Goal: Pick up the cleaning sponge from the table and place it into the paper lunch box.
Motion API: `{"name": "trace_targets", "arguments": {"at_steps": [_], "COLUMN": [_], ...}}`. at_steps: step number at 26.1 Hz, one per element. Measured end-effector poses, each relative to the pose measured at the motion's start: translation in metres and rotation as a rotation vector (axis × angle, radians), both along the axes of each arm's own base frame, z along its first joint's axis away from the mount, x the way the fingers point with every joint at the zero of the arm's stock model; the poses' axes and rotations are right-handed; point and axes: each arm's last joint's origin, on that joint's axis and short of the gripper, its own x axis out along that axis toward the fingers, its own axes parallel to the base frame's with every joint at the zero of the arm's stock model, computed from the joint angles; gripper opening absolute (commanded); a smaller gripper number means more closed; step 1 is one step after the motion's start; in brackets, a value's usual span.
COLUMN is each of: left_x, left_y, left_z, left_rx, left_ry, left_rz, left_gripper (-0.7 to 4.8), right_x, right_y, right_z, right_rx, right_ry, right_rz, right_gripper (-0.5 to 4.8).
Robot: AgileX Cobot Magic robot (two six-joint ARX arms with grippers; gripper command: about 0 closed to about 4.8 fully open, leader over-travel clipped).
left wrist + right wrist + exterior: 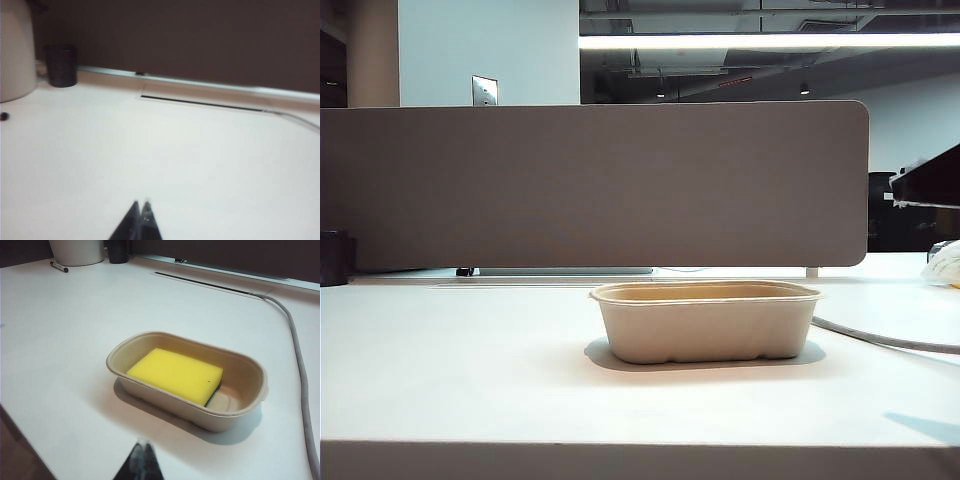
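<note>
Left gripper (141, 204): fingers together, empty, above bare white tabletop (175, 160). Right gripper (143, 444): closed, empty, near front edge. Beige moulded-pulp lunch box (240, 412): mid-tabletop, holding yellow foam sponge (175, 374), green layer down. Grey cable (300, 370): beside box. Black cup (61, 65), grey-brown divider panel (590, 185): far edge.

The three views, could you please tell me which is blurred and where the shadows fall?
Left wrist view: soft blur, shut left gripper over bare table. Right wrist view: sharper, sponge in box, shadow beside it. Exterior view: box shadow underneath.
</note>
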Motion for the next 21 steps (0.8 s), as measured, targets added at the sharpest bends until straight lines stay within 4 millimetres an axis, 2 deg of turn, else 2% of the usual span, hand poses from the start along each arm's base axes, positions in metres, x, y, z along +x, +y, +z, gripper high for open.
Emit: {"name": "trace_targets", "arguments": {"at_steps": [3,7,21], "left_x": [0.007,0.010,0.011], "left_y": [0.000,-0.001,-0.001], "left_z": [-0.022,-0.036,-0.037], "left_rx": [-0.017,-0.010,0.145], "left_ry": [-0.005,0.014,0.003], "left_rz": [-0.024,-0.062,-0.065], "left_gripper": [-0.05,-0.05,-0.05], "right_x": [0.000,0.000,0.000], "right_y": [0.000,0.000,0.000], "right_z": [0.000,0.000,0.000], "right_rx": [0.000,0.000,0.000], "right_ry": [-0.001,0.000,0.000], "right_rz": [0.000,0.000,0.000], "right_gripper": [-0.05,-0.05,-0.05]}}
